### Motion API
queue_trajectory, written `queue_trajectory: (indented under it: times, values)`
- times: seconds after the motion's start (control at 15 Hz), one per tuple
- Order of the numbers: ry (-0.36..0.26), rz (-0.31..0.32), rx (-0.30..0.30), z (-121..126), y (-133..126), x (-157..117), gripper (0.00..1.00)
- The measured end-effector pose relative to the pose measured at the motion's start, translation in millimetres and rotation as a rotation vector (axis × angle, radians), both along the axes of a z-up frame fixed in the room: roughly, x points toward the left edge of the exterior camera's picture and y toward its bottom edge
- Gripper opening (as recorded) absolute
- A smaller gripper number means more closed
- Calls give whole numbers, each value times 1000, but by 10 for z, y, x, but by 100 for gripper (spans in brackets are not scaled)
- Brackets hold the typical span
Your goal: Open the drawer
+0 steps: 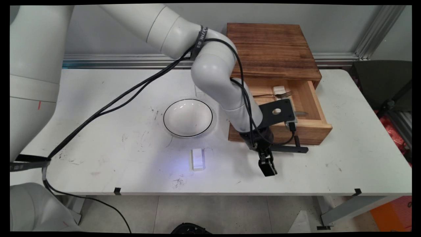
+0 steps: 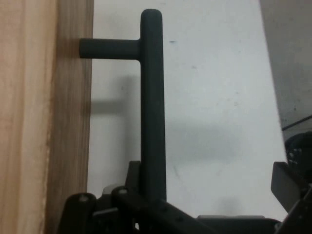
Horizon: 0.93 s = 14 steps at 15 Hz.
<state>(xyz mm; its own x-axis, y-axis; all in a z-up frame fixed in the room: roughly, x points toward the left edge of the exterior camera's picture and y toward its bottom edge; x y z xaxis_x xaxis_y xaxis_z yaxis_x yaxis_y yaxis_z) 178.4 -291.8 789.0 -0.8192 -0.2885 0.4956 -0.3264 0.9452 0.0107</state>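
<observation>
A wooden box (image 1: 273, 49) stands at the back of the table with its drawer (image 1: 309, 128) pulled out. In the drawer lie a fork (image 1: 279, 95), a small white block (image 1: 279, 89) and another metal utensil (image 1: 301, 113), partly hidden by the hand's camera bracket. My gripper (image 1: 268, 167) hangs just in front of the drawer's black bar handle (image 1: 289, 149), at its left end, pointing down at the table. In the hand view the handle (image 2: 153, 97) runs up the picture beside the drawer front (image 2: 68, 122). It passes between the spread fingers of my gripper (image 2: 185, 204), which is open; one finger (image 2: 292, 183) shows at the right.
A white bowl with a black rim (image 1: 187, 117) sits left of the drawer. A small white block (image 1: 198, 159) lies in front of the bowl, left of the gripper. Black cables trail from the arm over the table's left half. The table's front edge (image 1: 230, 193) is close below the gripper.
</observation>
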Motion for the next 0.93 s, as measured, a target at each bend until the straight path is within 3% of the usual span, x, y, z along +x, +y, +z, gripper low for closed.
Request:
queue_trajectory:
  times: [0.93]
  values:
    - [14, -22, 47, 33, 403, -82, 100]
